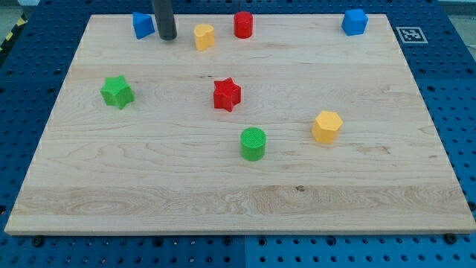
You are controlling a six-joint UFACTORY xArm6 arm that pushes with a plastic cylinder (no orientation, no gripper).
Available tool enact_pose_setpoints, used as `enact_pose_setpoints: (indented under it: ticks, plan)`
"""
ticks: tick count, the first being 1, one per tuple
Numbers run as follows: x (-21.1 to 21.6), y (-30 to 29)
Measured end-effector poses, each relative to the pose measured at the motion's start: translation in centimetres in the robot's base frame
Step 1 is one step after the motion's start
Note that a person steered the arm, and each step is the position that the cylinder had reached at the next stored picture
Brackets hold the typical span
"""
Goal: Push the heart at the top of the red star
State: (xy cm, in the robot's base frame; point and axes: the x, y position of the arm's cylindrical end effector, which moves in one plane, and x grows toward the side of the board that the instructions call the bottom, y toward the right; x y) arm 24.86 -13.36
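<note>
Wooden board [223, 186] is lying on a blue pegboard table [454, 112], and you are seeing eight blocks on it. Going from the view's left: a green star [117, 91] is sitting alone near the left edge. A blue block [143, 24] is standing at the top, and my tip [166, 37] is touching down just beside it, between it and the yellow heart [204, 36]; it is a plain rod, nothing to open or close. A red star [227, 94] is lying below the heart, well apart. Then a red cylinder [243, 24], a green cylinder [253, 143], a yellow hexagon [326, 126], a blue cube [355, 21].
</note>
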Motion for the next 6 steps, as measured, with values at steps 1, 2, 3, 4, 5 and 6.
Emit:
enact_pose_setpoints:
  ticks: [1,2,3,4,5,6]
  plan:
    - [-0.3,0.9]
    - [-0.3,2.5]
    - [-0.3,4.0]
    - [-0.2,4.8]
    - [0.9,5.3]
    - [2.6,6.0]
